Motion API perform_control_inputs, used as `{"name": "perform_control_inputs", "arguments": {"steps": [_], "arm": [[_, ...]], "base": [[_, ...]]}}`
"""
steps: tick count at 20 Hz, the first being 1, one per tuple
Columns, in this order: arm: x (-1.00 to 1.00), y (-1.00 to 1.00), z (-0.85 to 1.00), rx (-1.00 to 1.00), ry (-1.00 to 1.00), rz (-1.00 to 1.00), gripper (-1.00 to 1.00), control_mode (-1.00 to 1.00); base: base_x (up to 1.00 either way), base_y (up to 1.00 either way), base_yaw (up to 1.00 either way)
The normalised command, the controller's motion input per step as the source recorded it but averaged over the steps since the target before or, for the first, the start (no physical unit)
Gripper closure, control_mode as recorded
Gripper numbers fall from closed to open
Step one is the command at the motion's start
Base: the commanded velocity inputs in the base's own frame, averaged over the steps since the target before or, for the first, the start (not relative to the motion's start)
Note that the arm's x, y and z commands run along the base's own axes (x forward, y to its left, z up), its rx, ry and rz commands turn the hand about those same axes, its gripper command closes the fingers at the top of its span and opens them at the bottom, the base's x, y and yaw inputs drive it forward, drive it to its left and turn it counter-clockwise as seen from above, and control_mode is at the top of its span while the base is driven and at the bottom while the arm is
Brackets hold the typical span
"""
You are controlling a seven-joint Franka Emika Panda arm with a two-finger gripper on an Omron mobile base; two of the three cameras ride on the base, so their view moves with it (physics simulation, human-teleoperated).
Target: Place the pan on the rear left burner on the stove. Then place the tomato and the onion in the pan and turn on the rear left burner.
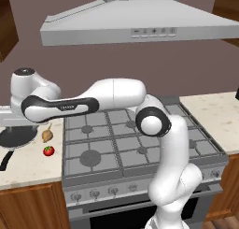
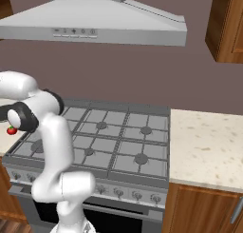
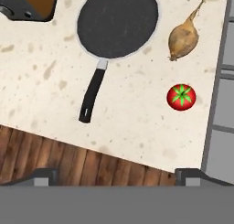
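Black pan (image 3: 117, 23) lies on the table (image 3: 41, 81), its handle (image 3: 93, 91) running back toward the claw (image 3: 117, 175). Claw hovers above, spread wide and empty, with the handle's end nearest.

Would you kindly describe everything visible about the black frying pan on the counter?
The round, shallow black frying pan lies flat and upright on the speckled beige counter, left of the stove. Its dark, matte inside is empty, ringed by a thin pale rim. A long straight black handle joins it through a short grey neck and points toward the counter's front edge. Nothing touches it; the tan onion and red tomato lie apart beside it.
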Motion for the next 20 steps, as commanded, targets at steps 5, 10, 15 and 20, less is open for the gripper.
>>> {"name": "perform_control_inputs", "arguments": {"steps": [5, 10, 15, 20], "arm": [[0.29, 0.36, -0.13, 0.0, 0.0, -0.06, -1.0, -1.0], [0.33, 0.32, -0.12, 0.0, 0.01, -0.06, -1.0, -1.0], [0.21, 0.19, -0.04, 0.0, 0.06, -0.03, -1.0, -1.0], [0.09, 0.13, -0.07, 0.0, 0.08, -0.01, -1.0, -1.0]], "base": [[0.0, 0.0, 0.0], [0.0, 0.0, 0.0], [0.0, 0.0, 0.0], [0.0, 0.0, 0.0]]}}
